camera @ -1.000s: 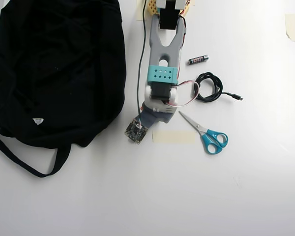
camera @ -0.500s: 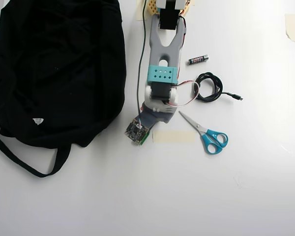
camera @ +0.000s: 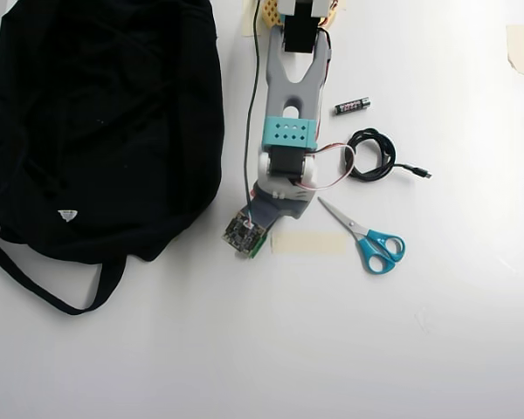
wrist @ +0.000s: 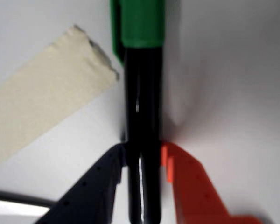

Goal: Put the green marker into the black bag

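Observation:
In the wrist view the green marker runs straight up the frame, black barrel below and green cap at the top. My gripper is shut on the barrel, with the dark finger against its left side and the orange finger against its right. The white table is close underneath. In the overhead view the arm reaches down the frame and covers most of the marker and gripper. The black bag lies at the left of the arm, large and slumped, its strap trailing toward the front.
A strip of beige tape lies just beside the gripper, and it also shows in the wrist view. Blue-handled scissors, a coiled black cable and a small battery lie right of the arm.

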